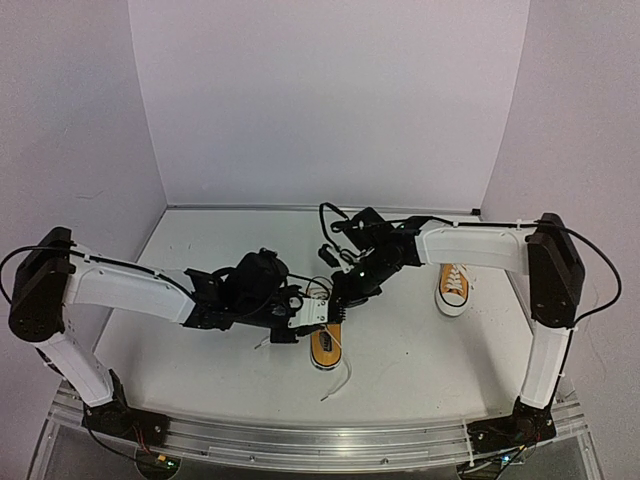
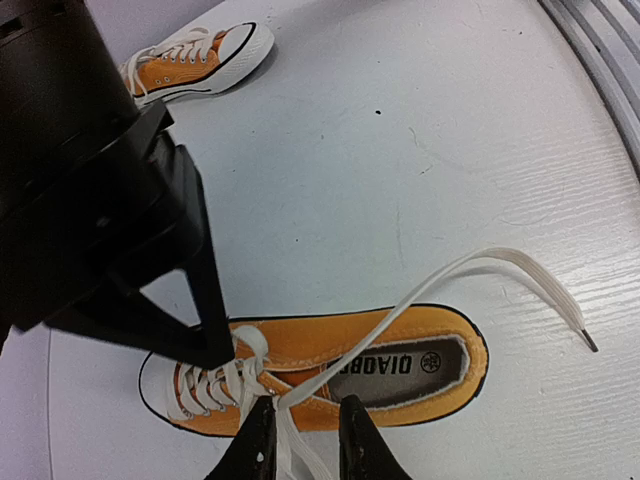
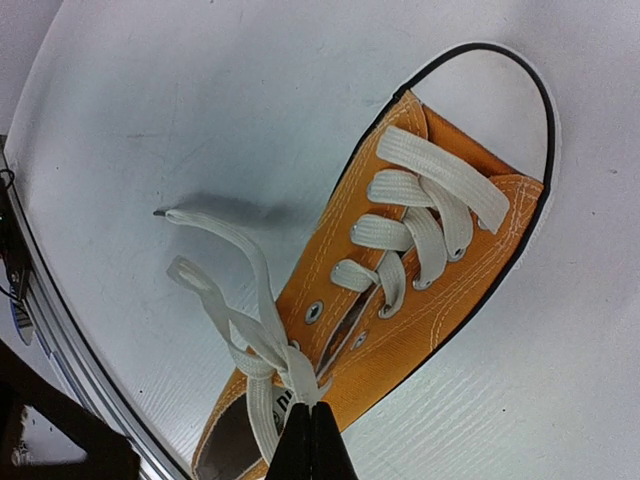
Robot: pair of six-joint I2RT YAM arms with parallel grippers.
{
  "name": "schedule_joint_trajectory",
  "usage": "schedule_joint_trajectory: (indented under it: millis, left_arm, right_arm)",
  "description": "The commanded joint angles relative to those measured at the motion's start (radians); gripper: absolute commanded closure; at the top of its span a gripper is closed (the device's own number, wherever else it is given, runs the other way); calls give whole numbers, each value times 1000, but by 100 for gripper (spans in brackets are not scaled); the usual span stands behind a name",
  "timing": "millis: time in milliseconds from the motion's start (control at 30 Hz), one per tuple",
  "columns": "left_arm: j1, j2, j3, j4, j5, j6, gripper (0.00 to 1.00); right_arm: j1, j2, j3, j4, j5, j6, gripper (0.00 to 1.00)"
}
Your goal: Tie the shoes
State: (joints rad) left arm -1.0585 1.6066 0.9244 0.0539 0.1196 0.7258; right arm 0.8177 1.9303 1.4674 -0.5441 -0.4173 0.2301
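Note:
One orange-yellow shoe (image 1: 326, 345) lies at the table's middle front, its long white lace (image 1: 343, 378) trailing toward the near edge. The second shoe (image 1: 453, 285) stands at the right, apart from both grippers. My right gripper (image 3: 310, 432) is shut on the lace at the knot over the shoe (image 3: 440, 260). In the left wrist view its black finger (image 2: 212, 340) sits at the lacing. My left gripper (image 2: 305, 440) is open beside the shoe (image 2: 330, 345), with a lace strand (image 2: 520, 272) running between its fingers. The second shoe (image 2: 195, 62) shows far behind it.
The white table (image 1: 200, 250) has walls behind and on both sides. A metal rail (image 1: 300, 440) runs along the near edge and also shows in the left wrist view (image 2: 600, 50). Both arms meet over the middle shoe.

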Motion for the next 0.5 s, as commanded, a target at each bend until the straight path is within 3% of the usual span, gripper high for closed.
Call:
schedule_joint_trajectory:
  millis: [0, 467]
  left_arm:
    - [-22, 86, 115, -132, -69, 144, 77]
    - [-35, 184, 191, -188, -190, 242, 74]
  right_arm:
    - [0, -55, -15, 48, -12, 22, 100]
    - [-6, -50, -17, 55, -35, 26, 100]
